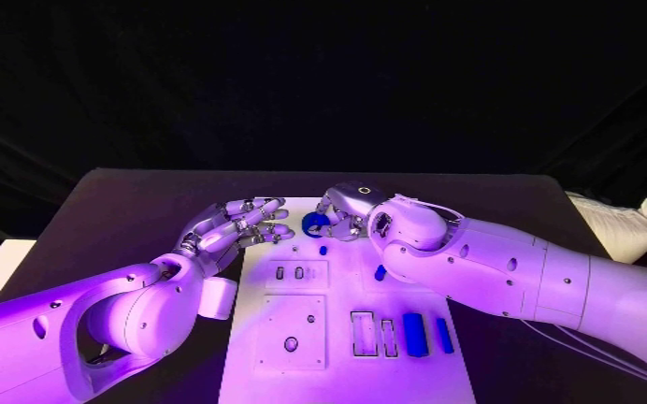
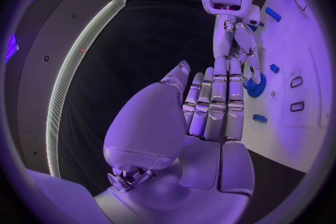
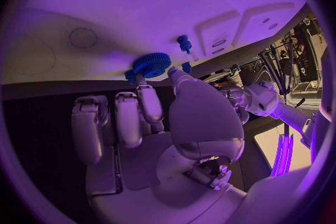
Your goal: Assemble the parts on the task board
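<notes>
The white task board (image 1: 344,348) lies in the middle of the black table. At its far edge a blue gear (image 1: 317,224) (image 2: 255,87) (image 3: 150,62) sits on the board. My right hand (image 1: 348,209) (image 3: 161,123) reaches over that edge and pinches the gear between the thumb and a fingertip (image 3: 146,91). My left hand (image 1: 243,223) (image 2: 213,106) hovers just to the left of the gear, fingers stretched out and holding nothing. A small blue peg (image 1: 321,249) (image 3: 185,43) stands on the board just nearer to me than the gear.
Another small blue part (image 1: 381,273) lies beside my right forearm. Two blue bars (image 1: 414,334) (image 1: 444,334) lie near the board's right side, next to white slotted recesses (image 1: 364,333). A white square plate (image 1: 294,331) with holes lies on the board's near left.
</notes>
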Available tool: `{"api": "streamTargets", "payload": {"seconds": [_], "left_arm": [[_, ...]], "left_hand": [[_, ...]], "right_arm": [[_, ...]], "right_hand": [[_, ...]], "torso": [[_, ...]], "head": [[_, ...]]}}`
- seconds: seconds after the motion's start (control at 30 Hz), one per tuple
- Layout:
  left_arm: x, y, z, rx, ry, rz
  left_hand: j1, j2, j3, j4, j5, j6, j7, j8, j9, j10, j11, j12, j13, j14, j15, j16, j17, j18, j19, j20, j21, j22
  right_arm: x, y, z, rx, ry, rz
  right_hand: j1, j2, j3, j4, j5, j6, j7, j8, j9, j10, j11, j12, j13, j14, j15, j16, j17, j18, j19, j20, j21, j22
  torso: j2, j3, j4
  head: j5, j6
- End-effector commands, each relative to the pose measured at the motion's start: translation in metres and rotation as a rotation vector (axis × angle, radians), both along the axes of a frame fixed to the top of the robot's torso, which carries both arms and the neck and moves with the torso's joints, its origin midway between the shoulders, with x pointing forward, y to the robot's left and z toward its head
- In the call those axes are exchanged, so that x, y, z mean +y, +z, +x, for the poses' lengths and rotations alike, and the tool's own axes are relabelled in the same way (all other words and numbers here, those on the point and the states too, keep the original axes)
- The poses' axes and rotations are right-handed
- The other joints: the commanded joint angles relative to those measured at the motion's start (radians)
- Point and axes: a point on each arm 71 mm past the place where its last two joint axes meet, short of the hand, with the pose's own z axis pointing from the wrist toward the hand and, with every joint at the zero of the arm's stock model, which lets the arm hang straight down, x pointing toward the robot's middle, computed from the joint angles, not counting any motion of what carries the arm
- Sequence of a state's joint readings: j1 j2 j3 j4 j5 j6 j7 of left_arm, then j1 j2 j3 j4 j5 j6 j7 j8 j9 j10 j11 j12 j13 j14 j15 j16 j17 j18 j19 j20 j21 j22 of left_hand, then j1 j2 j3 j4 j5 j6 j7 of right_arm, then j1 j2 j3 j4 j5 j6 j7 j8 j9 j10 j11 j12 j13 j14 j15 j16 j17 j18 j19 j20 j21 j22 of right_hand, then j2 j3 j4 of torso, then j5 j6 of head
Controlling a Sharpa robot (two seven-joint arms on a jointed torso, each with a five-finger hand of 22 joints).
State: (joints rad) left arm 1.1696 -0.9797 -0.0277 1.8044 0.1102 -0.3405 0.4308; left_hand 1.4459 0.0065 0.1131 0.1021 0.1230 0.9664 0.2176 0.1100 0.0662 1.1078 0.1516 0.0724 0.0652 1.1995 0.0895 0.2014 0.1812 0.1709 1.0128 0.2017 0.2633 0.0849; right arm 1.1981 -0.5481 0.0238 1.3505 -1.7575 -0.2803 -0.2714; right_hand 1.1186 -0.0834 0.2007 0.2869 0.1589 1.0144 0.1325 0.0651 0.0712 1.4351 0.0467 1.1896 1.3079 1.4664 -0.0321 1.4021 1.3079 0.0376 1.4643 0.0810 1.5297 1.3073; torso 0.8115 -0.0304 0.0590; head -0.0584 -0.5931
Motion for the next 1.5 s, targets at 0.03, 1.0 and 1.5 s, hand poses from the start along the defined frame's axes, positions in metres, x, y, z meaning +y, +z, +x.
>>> {"api": "streamTargets", "payload": {"seconds": [0.03,1.0,1.5], "left_arm": [[-0.002,0.001,-0.001,-0.004,-0.020,-0.013],[0.002,-0.001,0.004,-0.006,-0.009,-0.010],[0.002,-0.003,0.008,-0.007,-0.005,-0.009]], "left_hand": [[0.003,-0.002,0.001,-0.007,-0.003,-0.002,0.004,-0.006,-0.001,-0.001,0.004,-0.005,0.001,-0.005,0.005,-0.005,0.002,0.012,0.000,0.002,-0.007,-0.001],[0.005,0.000,0.005,-0.010,-0.002,0.003,0.002,-0.005,0.000,0.002,0.002,-0.004,0.002,-0.006,0.005,-0.007,0.003,0.012,0.000,0.002,-0.009,-0.003],[0.005,0.001,0.007,-0.011,-0.003,0.006,0.000,-0.004,0.001,0.005,0.001,-0.003,0.002,-0.006,0.004,-0.008,0.004,0.013,0.000,0.002,-0.009,-0.003]], "right_arm": [[-0.004,-0.004,0.001,0.033,-0.029,0.000],[-0.167,0.019,-0.016,0.157,-0.057,0.448],[-0.209,0.004,-0.013,0.184,-0.160,0.410]], "right_hand": [[0.001,0.011,0.006,-0.001,0.013,0.006,-0.001,0.001,0.000,0.007,-0.002,0.004,0.045,0.062,0.004,0.003,0.038,-0.013,0.047,0.001,0.002,0.163],[0.232,-0.070,0.026,-0.172,0.015,-0.014,0.007,-0.003,-0.004,0.013,0.002,0.027,0.068,0.063,0.006,0.012,0.056,-0.013,0.045,0.001,0.001,0.163],[0.238,-0.067,-0.032,-0.195,0.059,-0.020,0.011,0.000,-0.002,0.075,0.008,0.210,0.173,0.097,0.013,0.139,0.221,-0.014,0.047,0.008,0.001,0.165]], "torso": [[0.000,0.0001,0.0000],[-0.012,0.0133,-0.0276],[-0.014,0.0210,-0.0321]], "head": [[0.000,0.000],[0.006,0.020],[-0.011,0.013]]}}
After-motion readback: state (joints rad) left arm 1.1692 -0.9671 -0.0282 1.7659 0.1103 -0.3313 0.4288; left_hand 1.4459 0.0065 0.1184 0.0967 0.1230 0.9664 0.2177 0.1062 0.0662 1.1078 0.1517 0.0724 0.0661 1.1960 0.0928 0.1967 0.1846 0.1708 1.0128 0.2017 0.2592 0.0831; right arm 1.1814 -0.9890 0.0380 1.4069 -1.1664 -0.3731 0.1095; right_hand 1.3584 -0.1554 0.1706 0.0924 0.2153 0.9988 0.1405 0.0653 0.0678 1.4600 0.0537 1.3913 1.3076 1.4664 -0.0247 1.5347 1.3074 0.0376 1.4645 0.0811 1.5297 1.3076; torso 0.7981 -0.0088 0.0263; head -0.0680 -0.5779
